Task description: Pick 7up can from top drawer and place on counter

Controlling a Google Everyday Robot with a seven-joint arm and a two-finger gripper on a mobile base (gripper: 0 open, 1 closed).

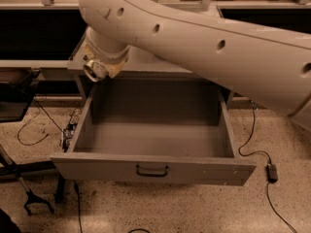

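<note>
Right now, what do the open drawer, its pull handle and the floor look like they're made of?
Top drawer: matte grey painted metal or laminate; evenly flat, no grain. Pull handle: probably dark metal; a thin bent bar. Floor: speckled terrazzo-like stone, slightly glossy. The hand hangs over the drawer's back left corner.

The robot's bulky cream arm (204, 38) runs off the frame's right edge and hides most of the flat matte grey counter (146, 62). Its gripper (95, 71), above the back left corner of the wide, shallow grey top drawer (155, 135), is too blurred to make out. A thin dark stand (19, 180) is cut off at the left.
</note>
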